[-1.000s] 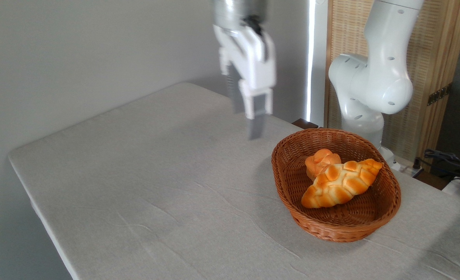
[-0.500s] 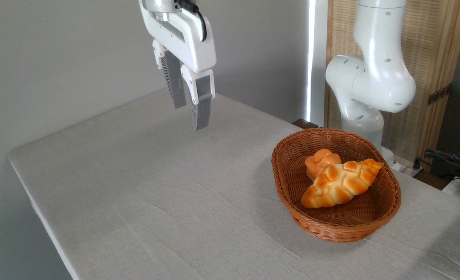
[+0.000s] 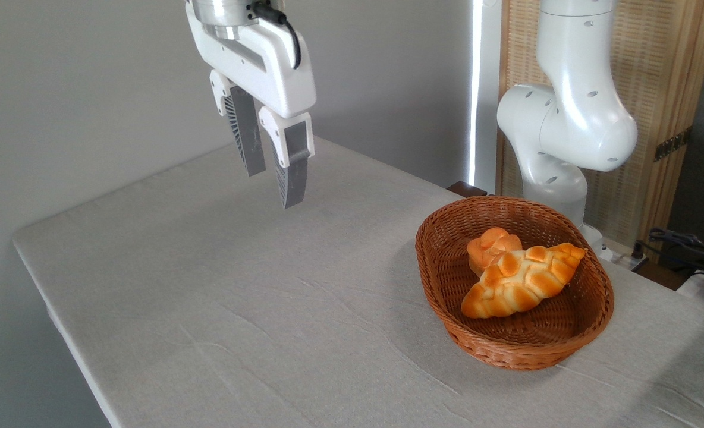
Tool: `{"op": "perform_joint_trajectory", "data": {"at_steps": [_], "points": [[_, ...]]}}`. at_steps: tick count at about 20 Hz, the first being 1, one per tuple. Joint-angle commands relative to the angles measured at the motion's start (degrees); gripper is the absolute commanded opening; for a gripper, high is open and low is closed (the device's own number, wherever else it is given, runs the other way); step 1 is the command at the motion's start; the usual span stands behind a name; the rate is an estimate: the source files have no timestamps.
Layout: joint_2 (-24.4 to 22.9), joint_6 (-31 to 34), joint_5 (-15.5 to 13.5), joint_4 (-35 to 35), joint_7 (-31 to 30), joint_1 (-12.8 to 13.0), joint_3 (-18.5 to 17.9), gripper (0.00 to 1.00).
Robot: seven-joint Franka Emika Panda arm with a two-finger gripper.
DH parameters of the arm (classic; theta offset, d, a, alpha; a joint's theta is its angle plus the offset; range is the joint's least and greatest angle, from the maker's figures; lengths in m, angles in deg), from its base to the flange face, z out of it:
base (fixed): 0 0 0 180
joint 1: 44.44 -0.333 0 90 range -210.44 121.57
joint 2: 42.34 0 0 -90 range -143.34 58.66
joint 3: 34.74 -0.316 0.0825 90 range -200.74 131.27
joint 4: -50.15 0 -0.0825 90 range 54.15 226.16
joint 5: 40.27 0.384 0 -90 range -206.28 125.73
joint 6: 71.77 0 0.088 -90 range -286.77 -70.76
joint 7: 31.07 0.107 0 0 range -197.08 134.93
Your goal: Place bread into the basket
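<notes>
So the bread (image 3: pixel 522 280) is sitting inside the basket (image 3: pixel 441 279), lying diagonally across the floor of it with one pointed end leaning up near a small round bun (image 3: pixel 491 244). Both are well off to the right of and below the gripper (image 3: pixel 273 184), which hangs up in the air over the back-left part of the table (image 3: pixel 239 309) with its jaws parted and nothing between them. Looks to me like the job is basically done and what's left is just clearing off. If I were running this, I'd hold the tool high and away from the basket side so nothing clips the wicker rim, and leave the fingers (image 3: pixel 289 172) apart. No reason to go back near the loaf at all.
</notes>
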Motion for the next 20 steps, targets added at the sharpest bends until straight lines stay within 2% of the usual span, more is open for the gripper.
{"op": "perform_joint_trajectory", "data": {"at_steps": [1, 4, 10, 14, 20], "points": [[1.17, 2.05, -0.29, -2.17, -0.5, -2.42, 2.78, 1.0], [1.08, 2.13, 1.28, -2.08, -0.5, -3.05, 4.28, 1.0], [1.08, 1.96, 1.55, -1.82, -0.15, -3.05, 4.37, 1.0], [1.17, 2.05, 4.97, -1.56, -0.33, -3.05, 6.04, 1.0], [1.17, 2.13, 5.51, -1.38, -0.68, -3.05, 6.13, 1.0]]}}
